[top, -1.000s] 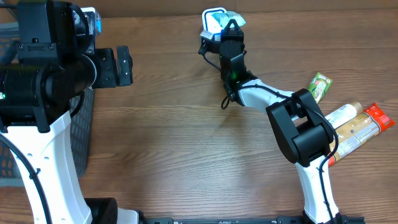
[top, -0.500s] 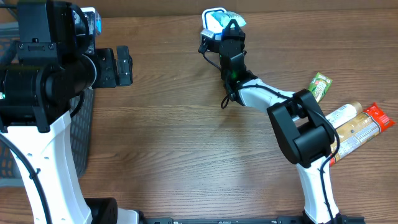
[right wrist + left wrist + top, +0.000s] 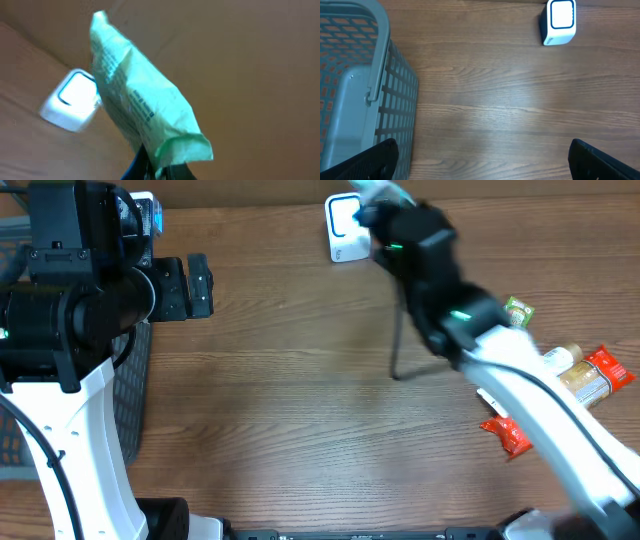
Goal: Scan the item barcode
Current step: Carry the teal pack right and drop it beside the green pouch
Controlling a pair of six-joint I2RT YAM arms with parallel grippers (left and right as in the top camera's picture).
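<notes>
Right wrist view shows the green packet (image 3: 145, 110) my right fingers (image 3: 141, 166) pinch near the scanner (image 3: 70, 102), blurred overhead; left fingers (image 3: 370, 159) spread.

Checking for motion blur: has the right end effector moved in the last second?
Yes. The right end effector, shut on the green packet, has swung rightward off the white scanner, now uncovered.

There is one white barcode scanner (image 3: 342, 242), with one pale green pouch (image 3: 145, 110) near it and one grey basket (image 3: 370, 90) to its left. Right of the scanner lie one small green packet (image 3: 518, 308), one capped beige tube (image 3: 560, 358) and two patches of red wrapper (image 3: 505, 435).
</notes>
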